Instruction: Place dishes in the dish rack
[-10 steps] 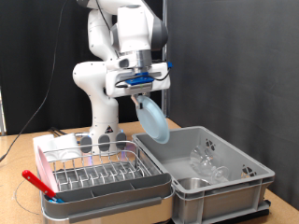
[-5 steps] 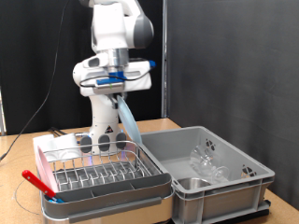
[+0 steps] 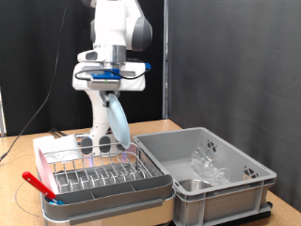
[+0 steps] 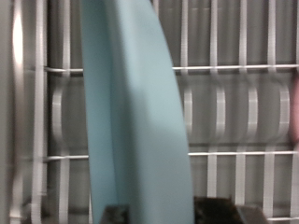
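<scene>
claw [image 3: 112, 91] gripping plate [image 3: 119, 122], above rack [image 3: 99, 175]

worktop [image 3: 169, 126]: wooden | left: dish rack [image 3: 99, 177] in grey and steel tray | right: large grey bin [image 3: 212, 174], just beside rack

The exterior view is evenly lit against a black curtain [image 3: 226, 56], fairly sharp, with soft shadows and bright highlights on the white arm. The wrist view is blurred: the light-blue plate [image 4: 131, 112] looks smeared, the dish rack [image 4: 234, 121] wires pale and hazy.
</scene>
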`<state>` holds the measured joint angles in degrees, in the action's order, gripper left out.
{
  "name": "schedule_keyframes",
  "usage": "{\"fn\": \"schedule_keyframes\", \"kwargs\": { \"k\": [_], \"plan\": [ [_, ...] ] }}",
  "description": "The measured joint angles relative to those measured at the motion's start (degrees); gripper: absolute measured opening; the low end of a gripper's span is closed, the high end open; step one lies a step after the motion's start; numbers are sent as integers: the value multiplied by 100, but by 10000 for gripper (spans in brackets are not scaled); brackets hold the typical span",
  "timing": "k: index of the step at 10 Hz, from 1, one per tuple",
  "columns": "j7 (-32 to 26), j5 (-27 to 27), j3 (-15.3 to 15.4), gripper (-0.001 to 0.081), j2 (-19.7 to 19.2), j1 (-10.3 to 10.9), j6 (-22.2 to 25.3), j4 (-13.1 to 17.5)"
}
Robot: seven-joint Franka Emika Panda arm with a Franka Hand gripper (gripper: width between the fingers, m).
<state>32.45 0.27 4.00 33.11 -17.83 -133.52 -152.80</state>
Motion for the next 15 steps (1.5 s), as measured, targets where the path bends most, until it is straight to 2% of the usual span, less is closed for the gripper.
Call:
{"fn": "schedule_keyframes", "kwargs": {
  "k": [1,3,5,6,9,12,15],
  "plan": [
    [4,-282,34,38,-1,-138,14,91],
    [-68,-601,17,38,-71,-382,370,432],
    [-297,-825,-85,38,-276,-593,883,882],
    [-411,-865,-111,38,-506,-659,1110,1128],
    [-314,-960,-96,38,-473,-696,589,911],
    [23,-1512,-95,38,-653,-1050,169,836],
    [42,-1613,-110,38,-943,-1252,-275,852]
  ]
}}
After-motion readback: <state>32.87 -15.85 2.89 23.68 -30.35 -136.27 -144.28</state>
